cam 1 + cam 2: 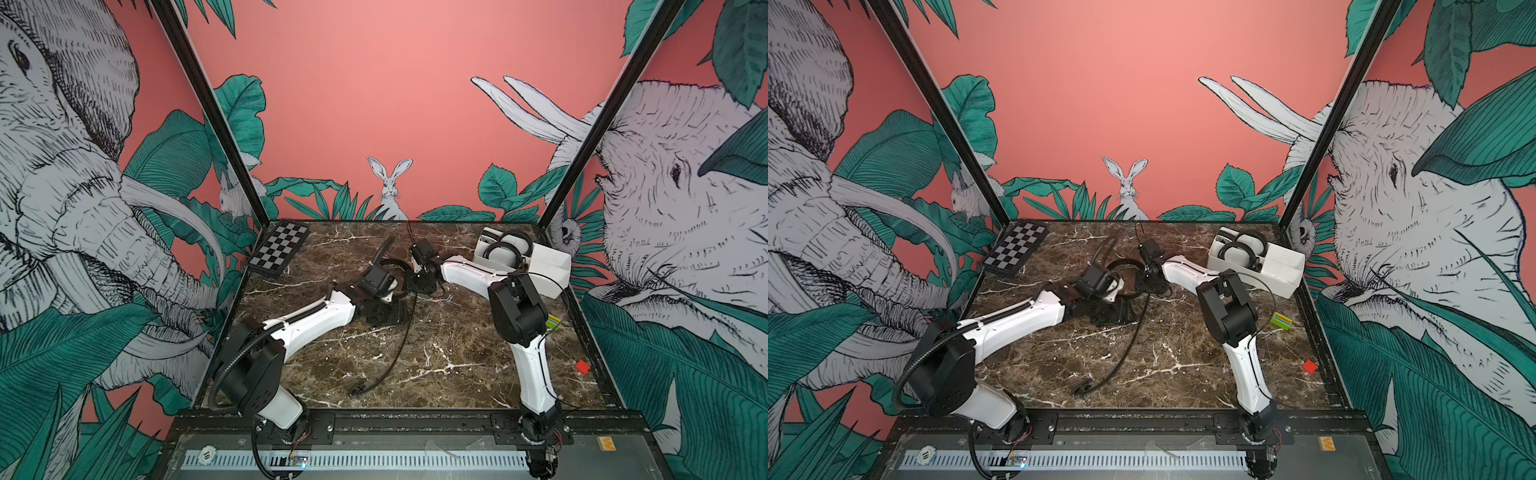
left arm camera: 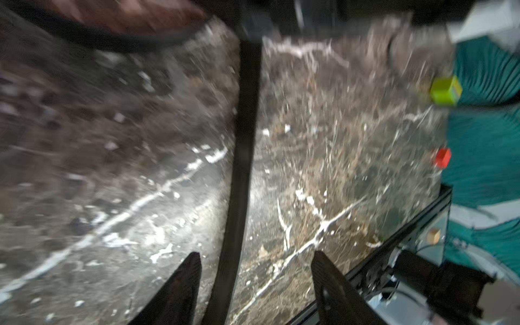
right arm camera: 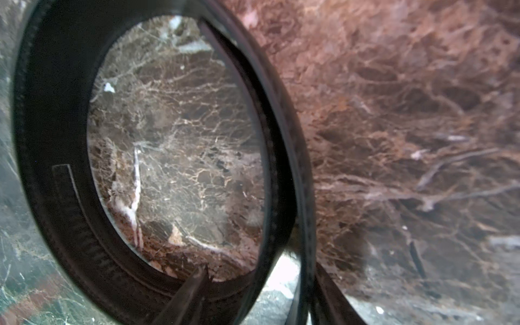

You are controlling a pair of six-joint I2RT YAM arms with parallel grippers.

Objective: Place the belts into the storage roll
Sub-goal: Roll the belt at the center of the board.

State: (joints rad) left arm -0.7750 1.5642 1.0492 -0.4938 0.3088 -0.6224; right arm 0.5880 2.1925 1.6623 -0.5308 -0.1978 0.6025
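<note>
One belt (image 2: 244, 126) lies half-coiled on the marble table (image 1: 457, 353), jungle-mural walls (image 1: 374, 104) around. Two other belts (image 1: 500, 251) sit coiled in the storage roll (image 1: 548, 262). The left gripper (image 2: 254, 254) has its jaws apart astride it — the right gripper (image 3: 261, 270) straddles the coil, grip unclear.

You see a checkerboard (image 1: 280, 247) left of centre, a green striped block (image 1: 1281, 321) at right and a red cube (image 1: 582, 367) lower right, all on the marble tabletop (image 1: 436, 353).

Top views evenly lit, edges bowed — left wrist view smeared, right wrist soft.
</note>
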